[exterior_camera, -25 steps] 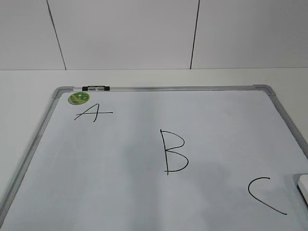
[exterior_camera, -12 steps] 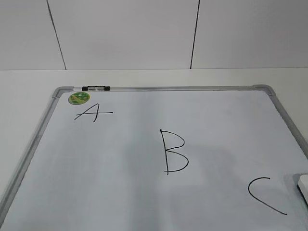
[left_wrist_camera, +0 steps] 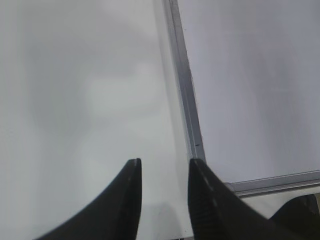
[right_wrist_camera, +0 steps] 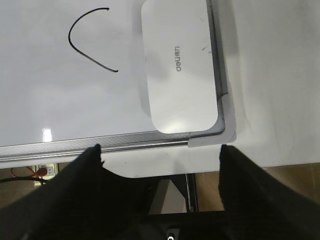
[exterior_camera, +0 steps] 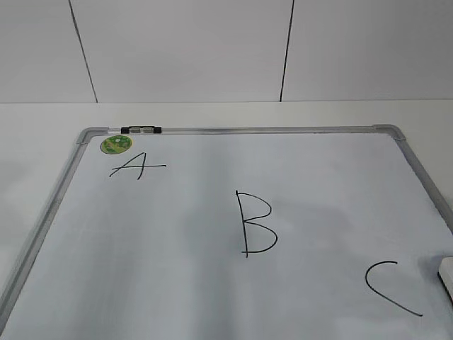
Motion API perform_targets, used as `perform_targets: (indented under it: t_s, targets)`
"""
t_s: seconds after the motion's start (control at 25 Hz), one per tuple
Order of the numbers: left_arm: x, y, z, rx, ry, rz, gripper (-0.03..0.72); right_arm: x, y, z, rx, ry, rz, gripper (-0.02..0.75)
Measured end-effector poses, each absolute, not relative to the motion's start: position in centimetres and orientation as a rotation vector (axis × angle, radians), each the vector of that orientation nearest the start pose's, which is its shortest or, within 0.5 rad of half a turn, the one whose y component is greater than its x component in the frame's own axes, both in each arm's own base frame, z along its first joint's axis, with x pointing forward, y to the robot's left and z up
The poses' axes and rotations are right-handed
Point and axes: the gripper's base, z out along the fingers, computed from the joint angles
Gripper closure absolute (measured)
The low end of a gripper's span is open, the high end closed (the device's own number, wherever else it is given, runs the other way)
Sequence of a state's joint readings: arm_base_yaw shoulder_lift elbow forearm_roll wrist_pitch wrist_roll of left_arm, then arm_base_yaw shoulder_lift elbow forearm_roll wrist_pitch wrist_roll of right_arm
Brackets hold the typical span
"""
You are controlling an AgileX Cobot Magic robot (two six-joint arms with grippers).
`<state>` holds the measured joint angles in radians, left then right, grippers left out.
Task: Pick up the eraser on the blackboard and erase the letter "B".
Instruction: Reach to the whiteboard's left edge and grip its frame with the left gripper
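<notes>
The blackboard (exterior_camera: 177, 283) is a white board with a silver frame, lying flat on the table. The black letter "B" (exterior_camera: 255, 223) is at its middle, with "A" (exterior_camera: 136, 167) at the far left and "C" (exterior_camera: 389, 287) at the near right. The white eraser (right_wrist_camera: 179, 65) lies in the board's near right corner; only its edge shows in the exterior view (exterior_camera: 446, 273). My right gripper (right_wrist_camera: 160, 147) is open and hovers over the table edge just short of the eraser. My left gripper (left_wrist_camera: 164, 162) is open and empty beside the board's left frame (left_wrist_camera: 185, 85).
A black-and-clear marker (exterior_camera: 141, 129) lies on the board's top frame, and a round green sticker (exterior_camera: 116, 144) is below it. White table surface (exterior_camera: 233, 113) surrounds the board. The table's front edge and the stand below show in the right wrist view (right_wrist_camera: 210, 185).
In the exterior view the eraser's visible edge at the right is unchanged and sits in the same place. Letters, marker and sticker have not moved.
</notes>
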<state>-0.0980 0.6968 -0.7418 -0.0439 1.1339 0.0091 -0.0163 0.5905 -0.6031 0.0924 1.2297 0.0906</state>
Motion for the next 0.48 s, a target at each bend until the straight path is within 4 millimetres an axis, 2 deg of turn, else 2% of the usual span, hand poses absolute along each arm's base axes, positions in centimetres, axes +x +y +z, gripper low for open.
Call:
perform_targets:
  t_s: [0.16,0.48]
  targets:
    - [13.7,-1.7,30.4,0.130,2.696,-0.089,0.447,8.6,0.7,28.1,0.167,2.746,0.149,0.155]
    - [20.6,-2.6,29.3,0.124,2.843,-0.114,0.447,10.9,0.6,26.7,0.167,2.900,0.143,0.155]
